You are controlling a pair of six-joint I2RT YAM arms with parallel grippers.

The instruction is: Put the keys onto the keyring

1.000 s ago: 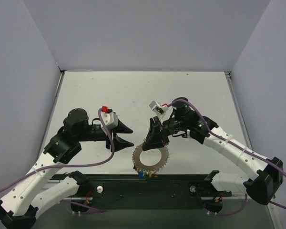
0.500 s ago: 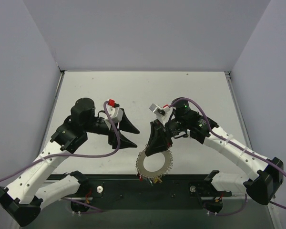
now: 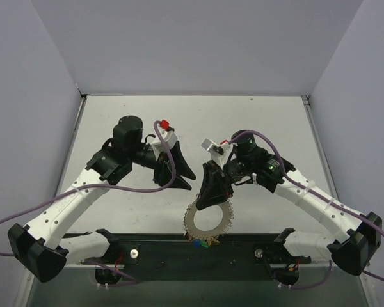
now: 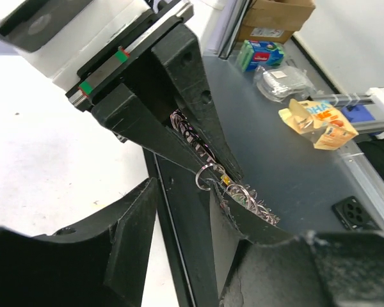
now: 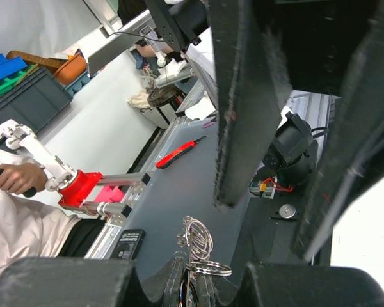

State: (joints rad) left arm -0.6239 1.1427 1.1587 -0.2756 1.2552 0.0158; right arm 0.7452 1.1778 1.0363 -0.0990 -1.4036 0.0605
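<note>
The keyring [image 3: 208,220], a flat silvery disc with a toothed rim of small split rings, hangs over the table's near edge. My right gripper [image 3: 205,203] is shut on its upper left rim. Tiny keys [image 3: 202,242] with blue, green and yellow heads dangle from its lower rim. My left gripper [image 3: 190,181] is open just left of the right gripper, with nothing between its fingers. In the left wrist view the left gripper [image 4: 182,192] faces the ring's edge [image 4: 243,192] and one split ring [image 4: 205,176]. In the right wrist view the right gripper [image 5: 195,291] pinches the keyring's split rings [image 5: 198,243].
The black base rail [image 3: 198,252] runs along the near table edge under the ring. Grey walls close in the white table [image 3: 192,121] on three sides. Purple cables [image 3: 147,185] loop off both arms.
My left arm has swung right and closer to the right gripper, and its jaws have narrowed. The right gripper and keyring have shifted slightly, the ring hanging a little lower.
</note>
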